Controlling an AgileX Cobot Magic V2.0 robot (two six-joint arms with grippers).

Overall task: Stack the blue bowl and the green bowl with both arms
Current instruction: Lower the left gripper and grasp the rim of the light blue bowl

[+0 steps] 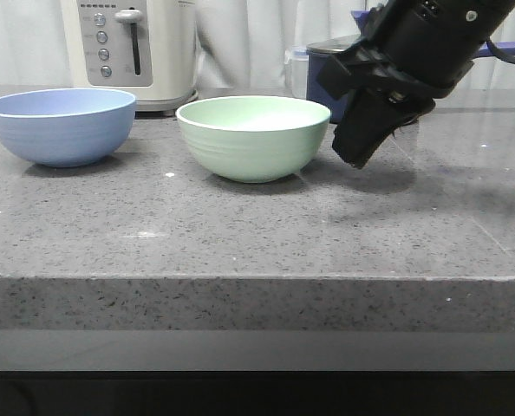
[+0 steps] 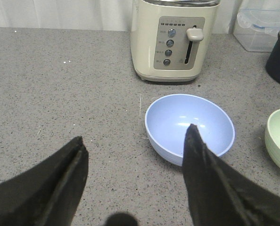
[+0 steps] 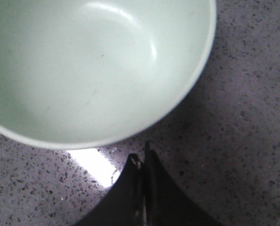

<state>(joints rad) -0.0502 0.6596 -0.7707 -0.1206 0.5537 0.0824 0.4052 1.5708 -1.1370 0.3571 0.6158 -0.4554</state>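
The blue bowl [image 1: 61,125] stands upright on the grey counter at the left; it also shows in the left wrist view [image 2: 189,127]. The green bowl [image 1: 252,136] stands upright at the middle, apart from the blue bowl; it fills the right wrist view [image 3: 93,66], and its edge shows in the left wrist view [image 2: 279,139]. My right gripper [image 1: 359,160] hangs just right of the green bowl, fingers shut together and empty [image 3: 143,157], close to the rim but not touching. My left gripper [image 2: 135,146] is open and empty, above the counter in front of the blue bowl; it is out of the front view.
A cream toaster [image 1: 132,48] stands behind the bowls, also in the left wrist view [image 2: 175,40]. A dark navy pot [image 1: 340,74] and a clear plastic container [image 2: 260,28] stand at the back right. The counter's front edge [image 1: 257,277] runs across the front view.
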